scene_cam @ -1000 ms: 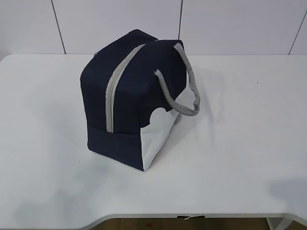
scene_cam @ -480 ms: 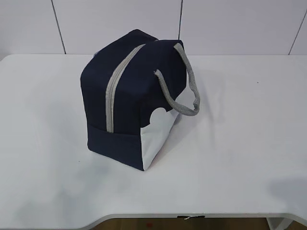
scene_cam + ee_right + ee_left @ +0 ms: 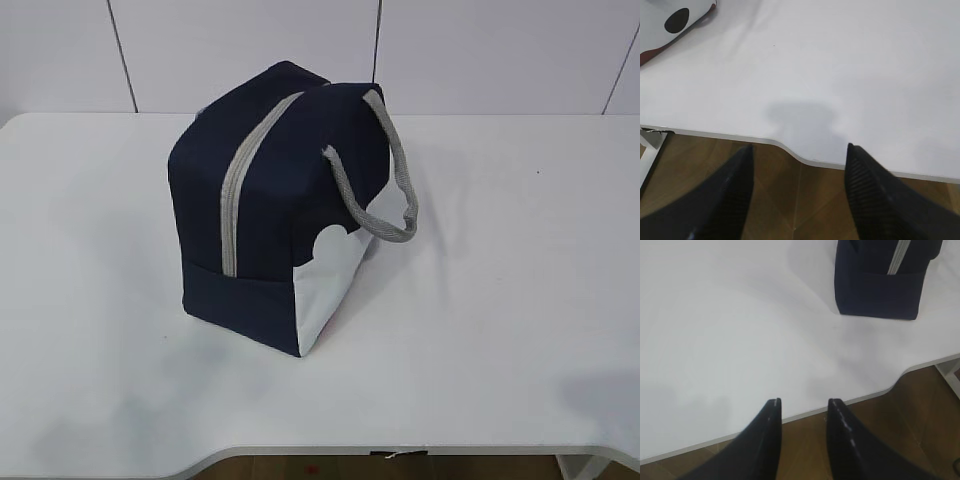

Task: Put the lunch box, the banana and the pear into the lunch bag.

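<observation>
The navy lunch bag (image 3: pixel 270 200) stands on the white table (image 3: pixel 500 300), a little left of the middle. Its grey zipper (image 3: pixel 238 180) looks closed, and a grey handle (image 3: pixel 385 190) hangs over the white scalloped corner panel. The left wrist view catches the bag (image 3: pixel 880 290) at the top right. My left gripper (image 3: pixel 804 401) hovers open and empty over the table's front edge, well short of the bag. Also open and empty at that front edge is my right gripper (image 3: pixel 799 146). The lunch box, the banana and the pear are out of view. Neither gripper appears in the exterior view.
The front table edge (image 3: pixel 790 147) has a curved cut-out, with brown floor below it. A white surface with a black spot and a dark red rim (image 3: pixel 675 22) sits at the top left of the right wrist view; I cannot tell what it is.
</observation>
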